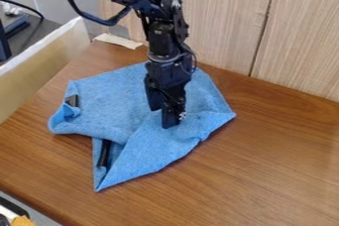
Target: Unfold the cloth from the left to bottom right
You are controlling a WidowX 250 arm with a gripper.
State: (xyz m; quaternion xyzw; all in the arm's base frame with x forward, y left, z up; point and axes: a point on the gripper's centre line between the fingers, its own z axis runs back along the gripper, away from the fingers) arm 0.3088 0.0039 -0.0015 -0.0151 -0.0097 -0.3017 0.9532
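"One cloth, is it?"

"One, blue, on the table, nearer its left edge than its right, creased and partly folded over."

"And you?"

"My one hand hangs down over the cloth. I can't tell whether it's spread, pressed together or pinching cloth."

"How many black things do you count?"

"Two. One black piece sits at the cloth's curled side, toward the table's left edge. The other, a black rod, shows between folds, nearer the table's front edge, and one pointed corner of cloth reaches past it that way."

"What's around us?"

"Two wood panels along the table's back edge, and one pale strip at its far left corner."
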